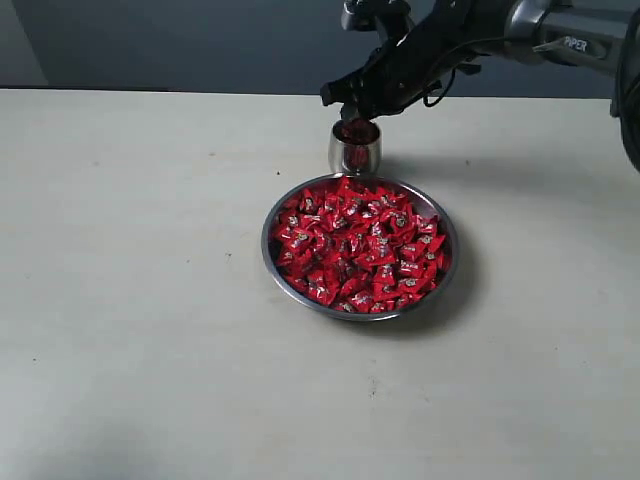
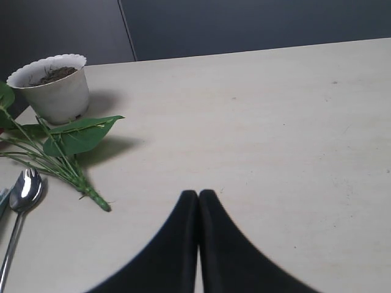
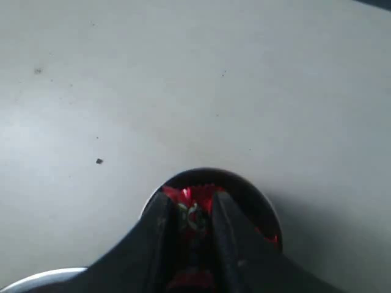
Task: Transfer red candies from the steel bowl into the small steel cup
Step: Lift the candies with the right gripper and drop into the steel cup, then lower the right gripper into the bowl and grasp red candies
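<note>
The steel bowl (image 1: 266, 240) sits mid-table, heaped with red candies (image 1: 360, 248). Just behind it stands the small steel cup (image 1: 355, 155), with red showing at its mouth. My right gripper (image 1: 352, 112) hovers directly over the cup's mouth. In the right wrist view the right gripper (image 3: 194, 204) is shut on a red candy (image 3: 194, 215), pinched between the fingers above the cup (image 3: 247, 186), which holds more red inside. A sliver of the bowl's rim (image 3: 49, 276) shows at the frame's edge. My left gripper (image 2: 198, 195) is shut and holds nothing, over bare table away from the bowl.
In the left wrist view, a white pot of soil (image 2: 55, 91), a leafy green sprig (image 2: 73, 139) and a steel spoon (image 2: 24, 190) lie on the table. The right arm (image 1: 470, 35) reaches in from the back right.
</note>
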`<state>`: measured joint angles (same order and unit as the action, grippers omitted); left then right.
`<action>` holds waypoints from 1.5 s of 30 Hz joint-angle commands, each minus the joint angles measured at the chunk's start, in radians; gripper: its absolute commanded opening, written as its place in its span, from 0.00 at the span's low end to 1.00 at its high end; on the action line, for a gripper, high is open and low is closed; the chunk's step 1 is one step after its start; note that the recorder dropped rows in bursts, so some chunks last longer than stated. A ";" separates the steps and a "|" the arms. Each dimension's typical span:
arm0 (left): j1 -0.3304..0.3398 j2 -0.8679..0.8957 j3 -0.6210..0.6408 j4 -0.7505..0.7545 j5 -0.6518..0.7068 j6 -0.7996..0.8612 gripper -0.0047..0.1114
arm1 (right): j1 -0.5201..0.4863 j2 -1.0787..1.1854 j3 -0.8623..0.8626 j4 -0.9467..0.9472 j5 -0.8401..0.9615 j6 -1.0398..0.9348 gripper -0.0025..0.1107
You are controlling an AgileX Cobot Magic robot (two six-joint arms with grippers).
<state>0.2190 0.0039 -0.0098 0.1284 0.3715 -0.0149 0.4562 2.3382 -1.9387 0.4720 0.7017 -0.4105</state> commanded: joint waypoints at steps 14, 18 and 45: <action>-0.001 -0.004 0.006 -0.005 -0.006 -0.004 0.04 | -0.006 -0.090 -0.020 -0.071 0.163 0.038 0.50; -0.001 -0.004 0.006 -0.005 -0.006 -0.004 0.04 | -0.006 -0.114 -0.018 -0.051 0.253 0.054 0.44; -0.001 -0.004 0.006 -0.005 -0.006 -0.004 0.04 | 0.035 -0.417 0.729 0.045 0.016 -0.087 0.40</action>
<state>0.2190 0.0039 -0.0098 0.1284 0.3715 -0.0149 0.4930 1.9222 -1.2304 0.5151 0.7643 -0.4795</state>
